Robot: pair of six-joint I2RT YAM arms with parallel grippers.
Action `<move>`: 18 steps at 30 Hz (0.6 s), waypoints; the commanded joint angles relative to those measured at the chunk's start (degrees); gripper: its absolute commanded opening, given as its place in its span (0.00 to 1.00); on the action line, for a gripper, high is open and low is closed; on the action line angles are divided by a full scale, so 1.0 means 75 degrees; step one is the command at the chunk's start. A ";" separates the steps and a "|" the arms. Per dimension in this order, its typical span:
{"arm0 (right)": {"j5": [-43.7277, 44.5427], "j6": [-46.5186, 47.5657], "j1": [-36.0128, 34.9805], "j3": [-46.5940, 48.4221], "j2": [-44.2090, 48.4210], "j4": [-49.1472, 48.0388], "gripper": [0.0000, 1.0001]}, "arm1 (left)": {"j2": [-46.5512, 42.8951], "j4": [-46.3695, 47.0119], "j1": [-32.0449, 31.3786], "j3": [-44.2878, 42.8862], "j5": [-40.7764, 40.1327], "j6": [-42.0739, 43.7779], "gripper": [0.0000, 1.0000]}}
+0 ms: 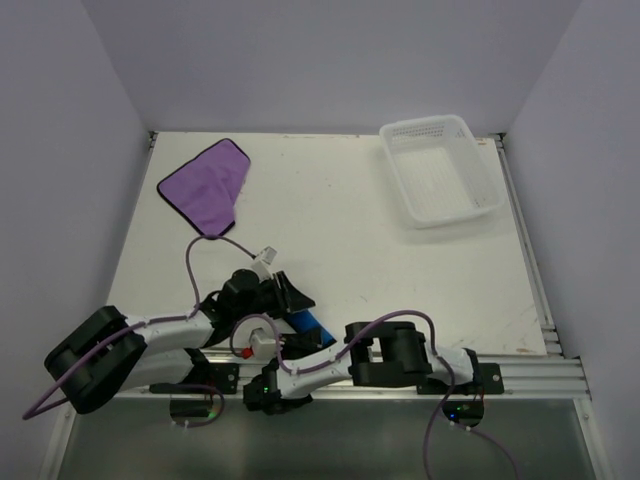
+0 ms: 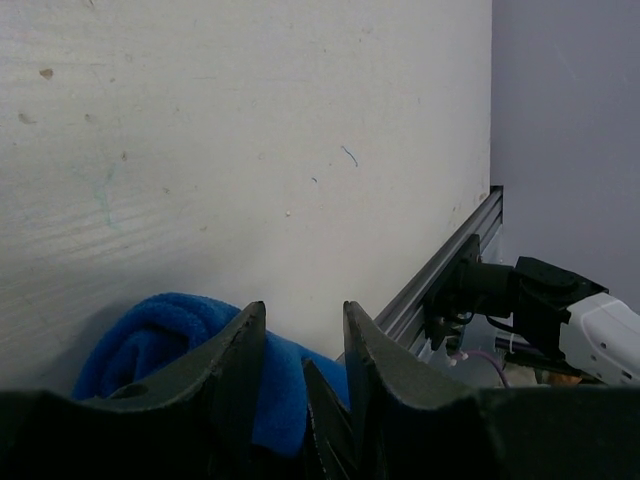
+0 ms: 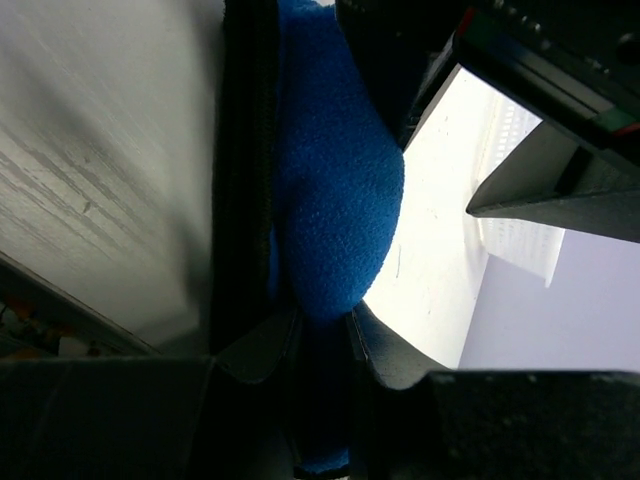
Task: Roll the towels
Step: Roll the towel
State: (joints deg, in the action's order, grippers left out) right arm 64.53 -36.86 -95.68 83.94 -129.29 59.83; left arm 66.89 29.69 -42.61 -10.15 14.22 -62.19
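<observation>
Both arms crowd over the blue towel (image 1: 312,325) at the near edge of the surface (image 1: 350,260), where the cloth lies bunched into a thick roll rather than spread flat. The right claw (image 3: 318,170) is clamped on it, its own camera showing blue pile filling the whole gap between the two dark fingers. The left claw (image 2: 302,320) sits on top of the same roll from the other side, jaws narrowly apart with blue cloth low in the gap. Whether they pinch it cannot be told. From the left wrist the roll's long axis appears to run across that claw, out past its left finger, so any further turn of the roll would likely go toward the open surface ahead of the fingertips. The purple towel (image 1: 205,185) lies flat and unrolled at the far left corner, well apart from both claws, one corner pointing back toward the arms. The left arm is clearly the nearer of the two to it, and that reach is probably its job once the blue roll is let go
</observation>
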 commanded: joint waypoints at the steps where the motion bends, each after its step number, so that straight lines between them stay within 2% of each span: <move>1: 0.0243 -0.0335 0.0077 0.0257 -0.0257 0.0507 0.05 | 0.0198 0.0611 -0.0248 0.0170 -0.0020 -0.0203 0.41; 12: 0.0126 -0.0300 0.0077 0.0292 -0.0362 0.0460 0.10 | 0.0795 0.1173 -0.0565 0.0955 -0.0278 -0.0508 0.39; 18: 0.0103 -0.0288 0.0077 0.0304 -0.0362 0.0436 0.17 | 0.1931 0.2274 -0.0623 0.1295 -0.0126 -0.0754 0.37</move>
State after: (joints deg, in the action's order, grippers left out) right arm 64.97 -36.58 -96.12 84.66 -131.70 64.27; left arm 77.25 45.98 -45.58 -4.84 12.05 -66.89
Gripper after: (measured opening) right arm 0.196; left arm 0.374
